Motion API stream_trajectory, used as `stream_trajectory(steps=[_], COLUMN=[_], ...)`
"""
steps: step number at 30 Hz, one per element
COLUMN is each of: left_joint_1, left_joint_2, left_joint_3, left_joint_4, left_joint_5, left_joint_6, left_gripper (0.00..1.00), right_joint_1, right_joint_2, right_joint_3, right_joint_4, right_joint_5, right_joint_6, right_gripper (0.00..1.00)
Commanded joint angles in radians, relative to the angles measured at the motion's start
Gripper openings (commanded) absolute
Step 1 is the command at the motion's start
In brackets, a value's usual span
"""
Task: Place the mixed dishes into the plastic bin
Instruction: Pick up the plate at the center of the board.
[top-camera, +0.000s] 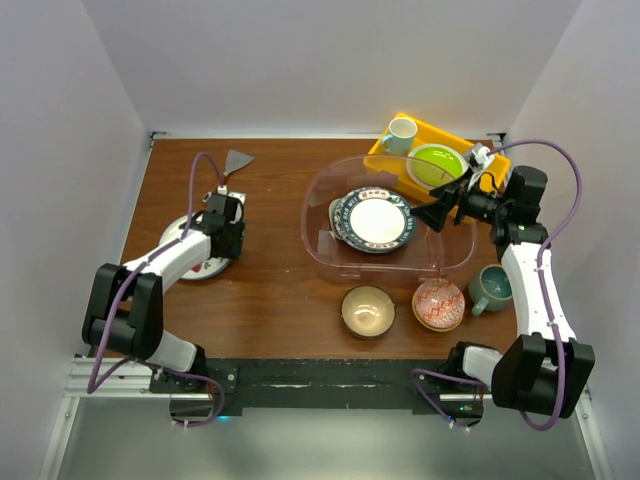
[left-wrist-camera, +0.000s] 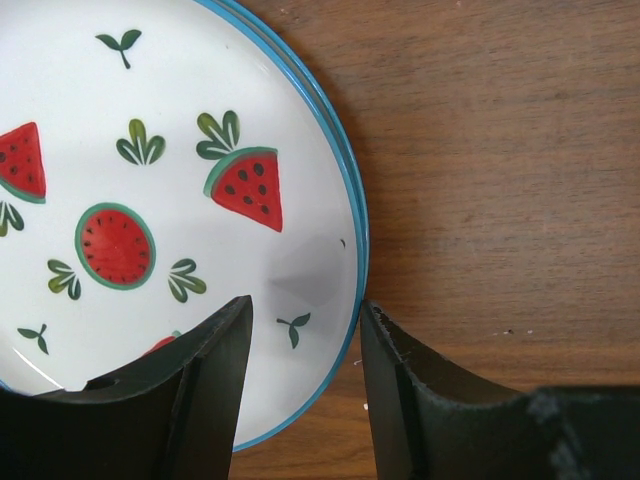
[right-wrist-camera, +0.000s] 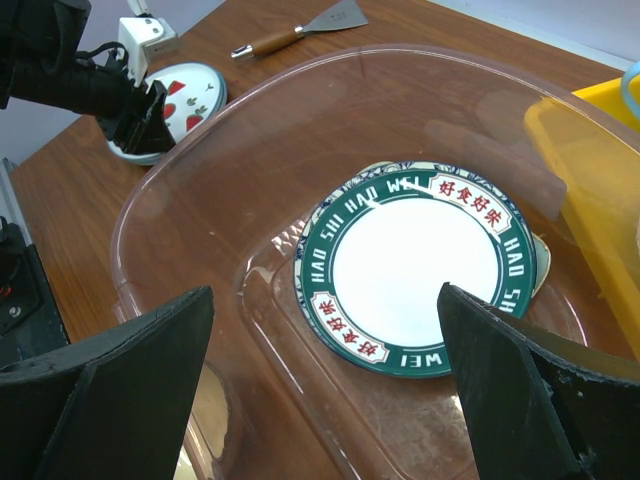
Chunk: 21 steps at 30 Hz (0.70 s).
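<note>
Two plates are already stacked flat on a pale dish in the bin (top-camera: 312, 238), the green-rimmed plate (right-wrist-camera: 415, 270) on top of the blue plate (top-camera: 337, 218), so room is left beside and above them for the rest. The fruit plate (left-wrist-camera: 150, 200) is found lying flat on the table at the far left, well apart from the bin. Since a flat plate can be taken only by its edge, the left gripper (left-wrist-camera: 305, 320) is set astride the rim. One finger is placed over the white face, the other outside over the wood, just beside the blue edge. Its jaws are seen part-open, with a gap wider than the rim, so nothing is judged to be pinched yet. The right gripper (right-wrist-camera: 325, 292) is held above the bin's right side, spread wide and empty. It is probably free for the tan bowl (top-camera: 367, 310), red bowl (top-camera: 438, 304) and mug (top-camera: 492, 288), which are standing on the table near the bin's near side.
</note>
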Motion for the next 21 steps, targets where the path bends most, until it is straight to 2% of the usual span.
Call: stream_trajectory(steps=[1, 9, 21], left_joint_1=[0.008, 0.018, 0.040], left_joint_2=[0.016, 0.001, 0.013], left_joint_3=[0.037, 0.036, 0.030], left_joint_4=[-0.007, -0.007, -0.015], left_joint_5=[-0.049, -0.098, -0.174], left_joint_6=[0.004, -0.005, -0.007], left_gripper=[0.51, 0.45, 0.47], right_joint_1=[-0.007, -0.008, -0.010], right_joint_2=[-0.016, -0.016, -0.019], right_joint_3=[0.006, 0.004, 0.007], right_joint_4=[0.027, 0.028, 0.025], right_joint_5=[-0.030, -0.035, -0.040], right_joint_6=[0.005, 0.005, 0.007], right_gripper=[0.98, 0.98, 0.98])
